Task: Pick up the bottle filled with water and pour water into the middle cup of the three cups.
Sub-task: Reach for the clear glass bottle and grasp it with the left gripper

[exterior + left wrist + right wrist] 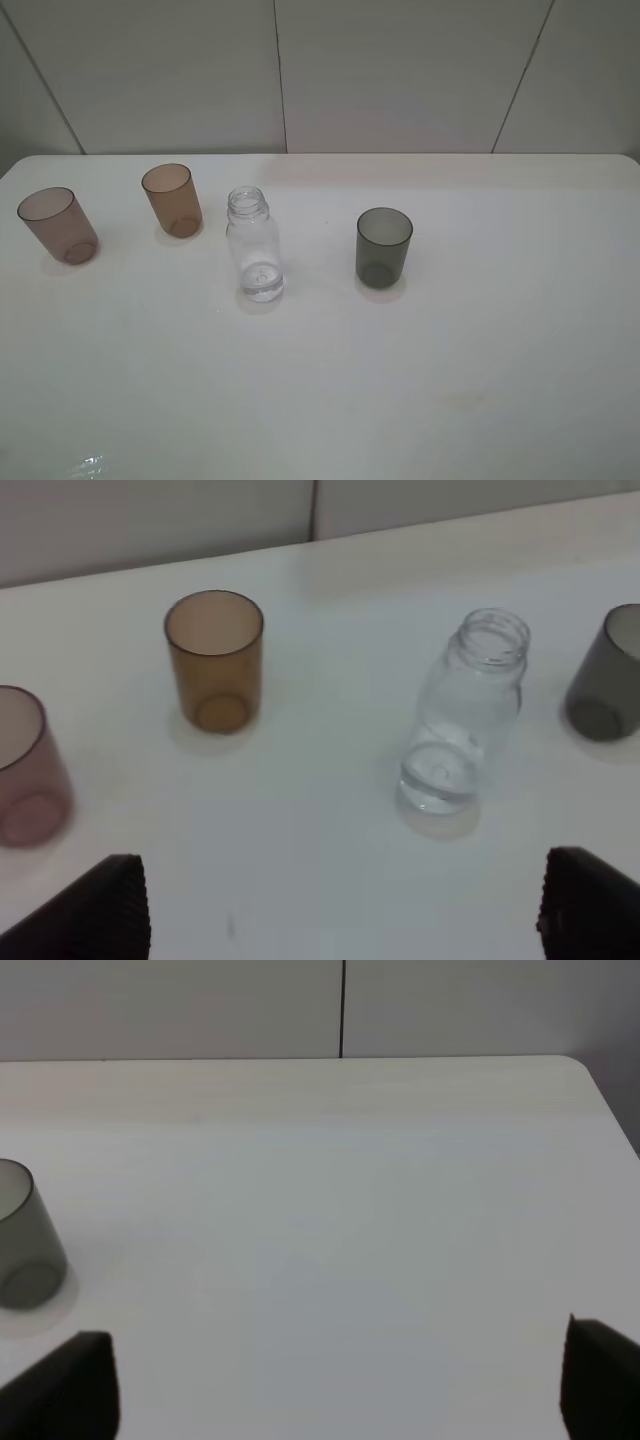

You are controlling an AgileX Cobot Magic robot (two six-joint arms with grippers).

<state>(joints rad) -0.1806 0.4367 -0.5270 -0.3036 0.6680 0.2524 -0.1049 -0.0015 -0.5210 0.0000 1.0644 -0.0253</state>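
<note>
On the white table (450, 380), left of centre in the high view, the bottle (254, 245) stands upright and uncapped, long axis vertical, mouth up. The middle cup (172, 200), amber, stands near it on the left and a little further back, not touching. The pinkish cup (58, 225) is further left again, and the grey cup (384, 248) stands well apart on the bottle's other side.

Left gripper (345, 910): fingers (100, 910) spread wide, nothing between them. The bottle (462, 715) lies ahead of the tips and off the gripper's centre line, toward the finger on the grey cup's side. The amber cup (214, 660) lies ahead toward the other finger.

Right gripper (340, 1380): also spread wide and empty. Its camera shows only the grey cup and bare table, no bottle.

Judgement: your left arm is the nearer one. Shift it toward the grey cup's side to centre the bottle, then go straight in for a side grasp on the body. Water level is hard to read through the clear plastic; it looks low
</note>
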